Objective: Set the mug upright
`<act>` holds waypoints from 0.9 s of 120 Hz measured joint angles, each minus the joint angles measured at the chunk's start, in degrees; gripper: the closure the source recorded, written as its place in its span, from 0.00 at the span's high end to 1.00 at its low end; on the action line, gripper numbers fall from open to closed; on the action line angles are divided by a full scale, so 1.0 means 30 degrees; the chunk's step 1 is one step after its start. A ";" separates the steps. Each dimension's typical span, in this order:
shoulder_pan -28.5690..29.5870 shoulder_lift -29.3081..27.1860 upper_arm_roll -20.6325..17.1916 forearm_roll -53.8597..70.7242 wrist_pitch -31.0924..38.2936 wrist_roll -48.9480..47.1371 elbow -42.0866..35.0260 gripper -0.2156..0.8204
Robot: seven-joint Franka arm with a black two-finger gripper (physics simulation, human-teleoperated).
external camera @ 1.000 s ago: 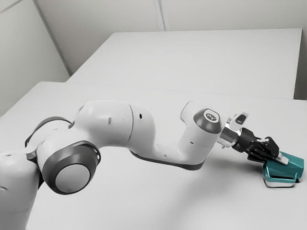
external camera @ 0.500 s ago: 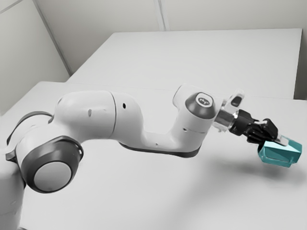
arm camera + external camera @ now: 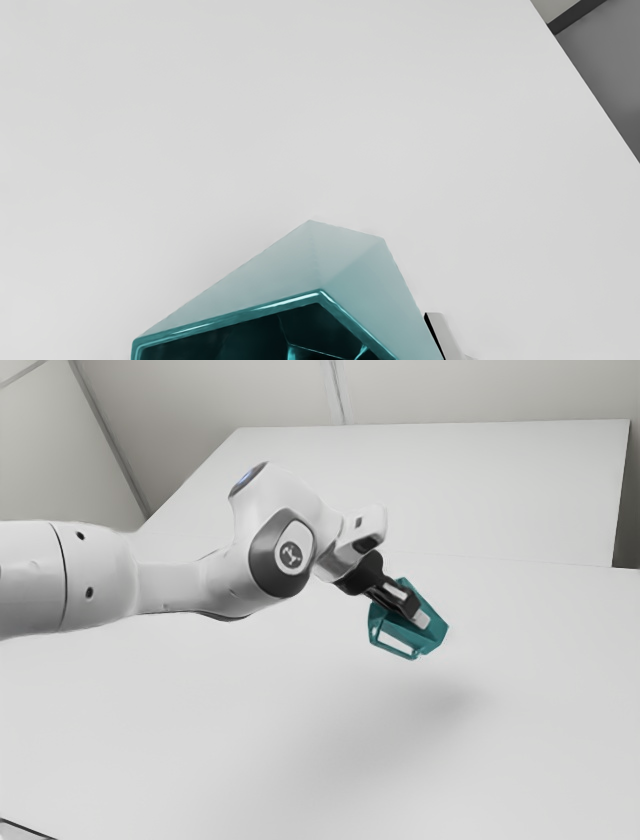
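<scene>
- A teal mug (image 3: 405, 632) hangs in the air above the table, tilted rather than upright, its base off the surface.
- Its handle (image 3: 373, 636) juts from the side nearer the exterior view's left; in the wrist view the rim (image 3: 320, 294) opens toward the camera, the body sloping away beyond it.
- The black gripper (image 3: 416, 612) has its fingers clamped on the mug's sides, bearing its full weight; one finger (image 3: 439, 334) shows against the mug's side in the wrist view.
- The white arm (image 3: 205, 582) reaches in from the exterior view's left, its hand angled downward.
- Below, a soft shadow (image 3: 450, 700) falls on the white table (image 3: 250, 730), apart from the mug.
- The job appears midway: mug lifted, standing yet to come. A slow wrist turn should level the base while there is room beneath it.
- Lowering calls for a straight, gentle descent until the whole base meets the table; letting go on one edge could tip the mug, and a hurried turn could make it slip.
</scene>
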 joint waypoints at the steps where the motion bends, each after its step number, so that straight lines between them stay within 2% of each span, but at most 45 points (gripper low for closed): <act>1: 0.0021 -0.0168 0.0027 0.0343 -0.0020 -0.0099 -0.0140 0.04; 23: 0.0071 -0.2665 0.0979 0.6384 -0.0913 -0.2366 -0.2245 0.04; 40: 0.0063 -0.3049 0.2338 0.9239 -0.2080 -0.3833 -0.2618 0.04; 50: 0.0506 -0.3047 0.2728 1.0315 -0.2840 -0.4544 -0.2592 0.04; 65: 0.1548 -0.2990 0.2809 1.1413 -0.4009 -0.5423 -0.2434 0.04; 88: 0.4273 -0.2856 0.2041 1.2393 -0.5752 -0.6420 -0.2433 0.04; 108: 0.4440 -0.3902 0.1930 1.3330 -0.6415 -0.7064 -0.3857 0.04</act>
